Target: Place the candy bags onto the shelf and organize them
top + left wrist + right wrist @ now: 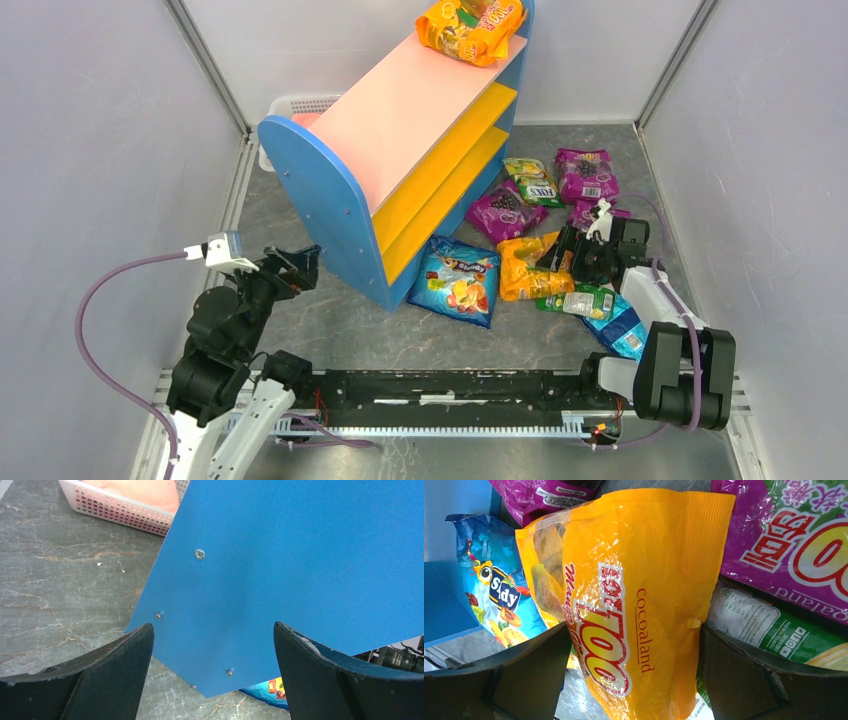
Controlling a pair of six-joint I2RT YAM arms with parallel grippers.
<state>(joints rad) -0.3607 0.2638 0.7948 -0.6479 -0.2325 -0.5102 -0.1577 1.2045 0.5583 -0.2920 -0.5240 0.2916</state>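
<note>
item: orange candy bag [634,580]. lies flat on the table [350,320] at 4 o'clock of the shelf [400,110] in the top view, among the loose bags [587,175]. long axis runs 12-to-6 in the right wrist view, with the crimped edge at 3 and the lettering along the length.
right gripper [560,255]: above the bag, fingers spread and holding nothing, one beside each long edge. probably lined up to pinch across the narrow width.
left gripper [212,630]: likewise unclenched, facing the blue side panel [300,555], perhaps to steady the shelf.
shelf: open face points to 4 o'clock. a second orange bag [470,28] sits on its pink top.
</note>
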